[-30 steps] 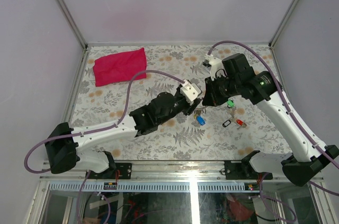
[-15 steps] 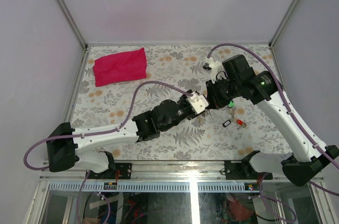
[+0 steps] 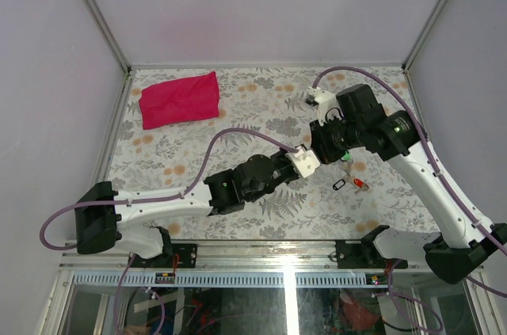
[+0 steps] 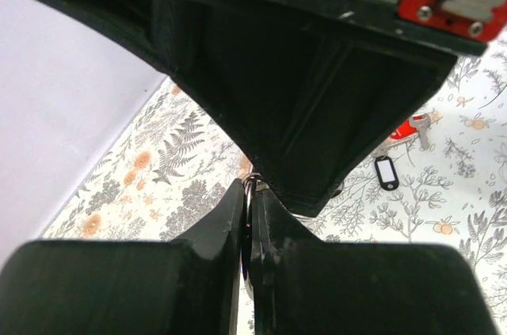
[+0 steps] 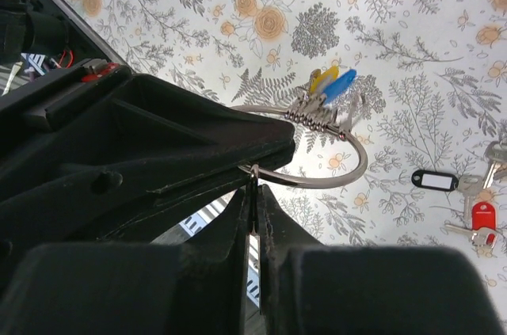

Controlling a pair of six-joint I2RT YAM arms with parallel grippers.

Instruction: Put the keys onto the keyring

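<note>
The keyring, a thin silver wire loop, hangs above the table between the two grippers, and each of them grasps it. The right gripper has its fingers pressed together on the near side of the loop, and the left gripper likewise has its fingers clenched on the wire, with only a sliver of metal showing between them. The two grippers meet almost nose to nose. Threaded on the far side of the ring are a yellow-tagged key and a blue-tagged key, side by side with their metal blades bunched along the wire. Loose on the floral table surface to the right lie a black-tagged key and, just beyond it, a red-tagged key. A green-tagged key lies close under the right arm's wrist. Far off in the back left corner of the table rests a crumpled red cloth.
</note>
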